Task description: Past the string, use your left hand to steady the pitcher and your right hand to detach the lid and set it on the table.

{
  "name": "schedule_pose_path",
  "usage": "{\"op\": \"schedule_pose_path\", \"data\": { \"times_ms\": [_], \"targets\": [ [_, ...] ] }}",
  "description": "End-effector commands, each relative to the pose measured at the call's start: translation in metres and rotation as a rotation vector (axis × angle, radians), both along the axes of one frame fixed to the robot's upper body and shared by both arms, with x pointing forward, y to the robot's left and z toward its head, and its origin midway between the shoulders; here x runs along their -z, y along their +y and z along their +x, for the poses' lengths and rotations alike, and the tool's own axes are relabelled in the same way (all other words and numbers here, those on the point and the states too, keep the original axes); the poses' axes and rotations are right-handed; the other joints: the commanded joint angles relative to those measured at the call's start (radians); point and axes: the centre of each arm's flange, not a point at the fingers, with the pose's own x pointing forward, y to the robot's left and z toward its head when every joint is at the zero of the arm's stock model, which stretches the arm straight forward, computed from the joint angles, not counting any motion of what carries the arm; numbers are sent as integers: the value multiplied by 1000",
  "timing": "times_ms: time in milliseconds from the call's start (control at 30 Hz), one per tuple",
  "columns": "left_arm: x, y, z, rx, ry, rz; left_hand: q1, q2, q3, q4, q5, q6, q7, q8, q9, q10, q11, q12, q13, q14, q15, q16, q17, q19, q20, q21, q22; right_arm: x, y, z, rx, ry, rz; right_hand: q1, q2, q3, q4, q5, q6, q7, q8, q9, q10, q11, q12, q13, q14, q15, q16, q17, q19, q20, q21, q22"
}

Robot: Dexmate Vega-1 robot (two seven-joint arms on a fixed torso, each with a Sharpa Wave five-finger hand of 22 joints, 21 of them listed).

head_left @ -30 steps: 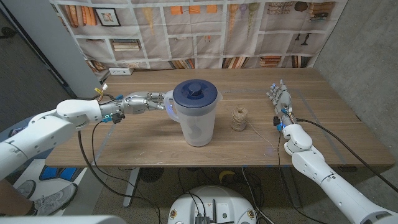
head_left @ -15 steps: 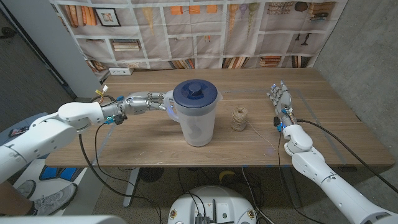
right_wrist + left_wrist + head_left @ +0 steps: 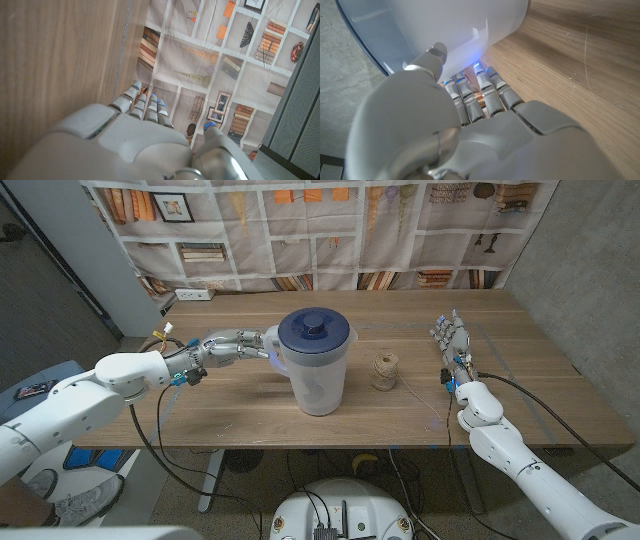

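A translucent white pitcher (image 3: pixel 318 375) with a dark blue lid (image 3: pixel 313 332) stands mid-table, its handle (image 3: pixel 272 350) turned toward my left arm. My left hand (image 3: pixel 235 345) reaches in from the left with straight fingers whose tips are at the handle. In the left wrist view those fingertips (image 3: pixel 481 70) sit right against the pitcher's wall (image 3: pixel 450 30), holding nothing. A ball of string (image 3: pixel 385 370) lies just right of the pitcher. Far right, my right hand (image 3: pixel 452 338) stands over the table with fingers extended and empty; it also appears as the hand (image 3: pixel 140 140) in the right wrist view.
The wooden table (image 3: pixel 240 405) runs back to a bookshelf-print backdrop (image 3: pixel 330 230). A white power strip (image 3: pixel 193 294) lies at the back left corner. The table's right edge is well out to the right of my right hand.
My left arm has slid a little to the right, bringing the fingertips closer against the pitcher's handle. The right hand, pitcher and string have stayed put.
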Motion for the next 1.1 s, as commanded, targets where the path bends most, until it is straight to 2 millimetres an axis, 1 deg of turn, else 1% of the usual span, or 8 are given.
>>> {"op": "schedule_pose_path", "data": {
  "times_ms": [33, 133, 500, 600, 733, 800, 867, 1100],
  "targets": [
    [5, -3, -4, -35, -10, -27, 19, 12, -14, 0, 2, 33, 4, 0, 4, 38, 2, -1, 1, 30, -169, 6, 2, 17, -155, 3, 4, 3, 0, 0, 0, 2, 0, -7, 22, 3, 8, 4, 5, 2, 7, 2, 8, 4, 8, 0, 0, 1, 4, 1, 2, 4, 5, 4],
    [6, -2, -6, -46, -15, -35, 26, 21, -18, 0, 2, 53, 12, 0, 4, 52, 1, -2, 1, 43, -171, 7, 2, 23, -156, 4, 5, 3, -1, 0, -6, -1, 4, -7, 22, 3, 8, 4, 6, 2, 7, 3, 8, 4, 8, 0, 0, -1, 4, 1, 2, 5, 5, 4],
    [5, -4, -5, -73, -31, -47, 52, 56, -31, -2, 2, 132, 15, -2, 4, 130, 4, 1, 3, 97, -173, 5, 0, 53, -157, 9, 7, 3, -3, 2, -3, 2, 2, -7, 22, 2, 10, 4, 7, 1, 7, 3, 8, 4, 8, 0, 0, -1, 5, -1, 2, 5, 5, 4],
    [5, -5, -4, -78, -31, -51, 57, 66, -31, -1, 3, 157, 23, 0, 4, 148, 5, 2, 3, 113, -172, 5, 0, 62, -157, 10, 8, 4, -4, 2, -3, 3, 4, -7, 22, 2, 10, 4, 7, 1, 7, 3, 8, 4, 7, 0, 0, -1, 5, -1, 3, 5, 5, 4],
    [4, -5, -3, -85, -41, -67, 60, 82, -26, 1, 3, 178, 27, -2, 4, 171, 3, 2, 3, 133, -172, 3, -1, 71, -157, 11, 8, 4, -5, 3, -2, 4, 6, -7, 22, 2, 10, 5, 7, 2, 7, 3, 8, 4, 7, 0, -1, -1, 5, -1, 3, 5, 5, 4],
    [4, -6, -3, -87, -37, -64, 62, 98, -20, 3, 4, 188, 34, -4, 5, 193, 13, 5, 3, 143, -169, -2, -4, 81, -156, 14, 8, 4, -6, 3, -1, 4, 6, -7, 22, 1, 11, 4, 8, 2, 7, 3, 8, 5, 7, 0, -1, -1, 5, -1, 3, 5, 5, 4],
    [4, -7, -3, -89, -43, -70, 64, 111, -13, 2, 4, 201, 41, -5, 6, 202, 8, 2, 3, 154, -171, -6, -5, 92, -156, 16, 9, 4, -6, 3, -4, 3, 7, -8, 22, 1, 11, 4, 7, 2, 7, 3, 8, 5, 7, 0, 0, -2, 5, -1, 3, 6, 5, 4],
    [4, -8, -2, -104, -45, -72, 69, 141, 4, 2, 3, 235, 47, -5, 8, 232, 14, 0, 4, 179, -169, -13, -7, 116, -156, 20, 9, 4, -7, 5, 1, 9, 4, -7, 23, 1, 12, 5, 7, 1, 6, 3, 7, 5, 7, 0, -1, -2, 5, -2, 4, 5, 5, 4]
  ]
}}
